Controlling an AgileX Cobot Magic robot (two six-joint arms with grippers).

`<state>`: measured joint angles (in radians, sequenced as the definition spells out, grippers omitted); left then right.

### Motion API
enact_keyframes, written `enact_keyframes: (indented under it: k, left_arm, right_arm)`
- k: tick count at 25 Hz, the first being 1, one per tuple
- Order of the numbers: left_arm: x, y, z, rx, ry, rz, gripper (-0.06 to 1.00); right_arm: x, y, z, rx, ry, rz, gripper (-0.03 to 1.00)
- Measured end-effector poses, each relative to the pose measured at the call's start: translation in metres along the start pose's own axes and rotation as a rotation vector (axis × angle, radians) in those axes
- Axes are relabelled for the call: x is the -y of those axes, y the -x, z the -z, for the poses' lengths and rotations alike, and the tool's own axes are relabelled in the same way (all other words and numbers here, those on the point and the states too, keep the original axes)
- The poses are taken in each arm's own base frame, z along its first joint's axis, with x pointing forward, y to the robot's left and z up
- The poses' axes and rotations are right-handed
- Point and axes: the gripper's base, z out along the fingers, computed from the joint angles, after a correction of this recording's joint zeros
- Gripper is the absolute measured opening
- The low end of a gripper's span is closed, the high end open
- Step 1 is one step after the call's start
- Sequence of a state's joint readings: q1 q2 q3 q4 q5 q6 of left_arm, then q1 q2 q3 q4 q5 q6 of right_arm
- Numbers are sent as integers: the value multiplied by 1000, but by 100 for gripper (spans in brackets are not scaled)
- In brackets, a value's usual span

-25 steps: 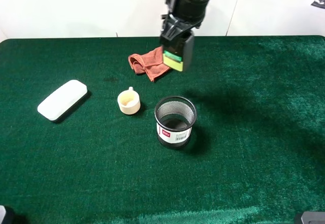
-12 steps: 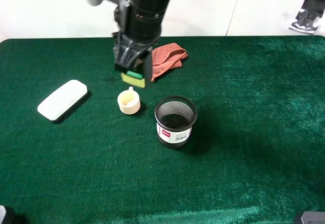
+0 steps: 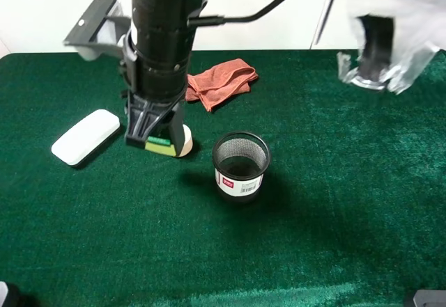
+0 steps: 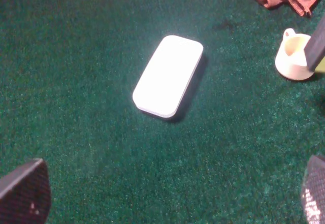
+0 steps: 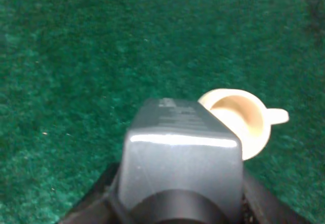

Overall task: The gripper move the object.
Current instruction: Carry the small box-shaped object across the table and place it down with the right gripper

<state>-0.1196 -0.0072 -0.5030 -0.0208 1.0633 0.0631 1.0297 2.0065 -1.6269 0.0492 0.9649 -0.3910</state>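
My right gripper [image 3: 155, 127], a black claw on a thick black arm, has reached across to the left side of the green table. It is shut on the dark grey pump bottle [image 3: 162, 145], whose yellow-green label shows at its lower end. The bottle hangs low over the table, right beside the cream cup [image 3: 184, 140]. I cannot tell if it touches the table. The right wrist view shows the bottle's grey body [image 5: 180, 158] between the jaws, with the cup [image 5: 238, 120] just beyond. My left gripper [image 4: 170, 196] is open and empty in front of the white case [image 4: 168, 75].
A black mesh cup [image 3: 240, 166] with a barcode label stands right of the cream cup. A rust-red cloth [image 3: 219, 82] lies at the back. The white case [image 3: 86, 136] lies at the left. A blurred plastic-wrapped part [image 3: 387, 39] hangs at the upper right.
My right arm has carried the bottle from the back near the red cloth leftwards, forwards and down to beside the cream cup. The other things have not moved.
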Motion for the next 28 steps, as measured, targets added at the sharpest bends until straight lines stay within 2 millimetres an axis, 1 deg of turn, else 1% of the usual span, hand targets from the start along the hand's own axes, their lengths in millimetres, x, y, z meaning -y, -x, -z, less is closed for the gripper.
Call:
enact_keyframes:
  k: [2, 6, 10, 14, 18, 23, 28]
  left_arm:
    - [0, 0, 0, 0, 0, 0, 99]
    - [0, 0, 0, 0, 0, 0, 99]
    - [0, 0, 0, 0, 0, 0, 99]
    - [0, 0, 0, 0, 0, 0, 99]
    - [0, 0, 0, 0, 0, 0, 99]
    - [0, 0, 0, 0, 0, 0, 99]
    - [0, 0, 0, 0, 0, 0, 99]
  right_arm:
    - [-4, 1, -9, -11, 16, 0, 30]
    - [-9, 0, -34, -52, 45, 0, 30]
    - [-12, 0, -50, -66, 56, 2, 30]
    - [-17, 0, -58, -79, 64, 10, 30]
    - [-22, 2, -61, -74, 65, 21, 30]
    - [-22, 1, -71, -83, 68, 21, 30]
    - [-22, 1, -73, -86, 69, 16, 30]
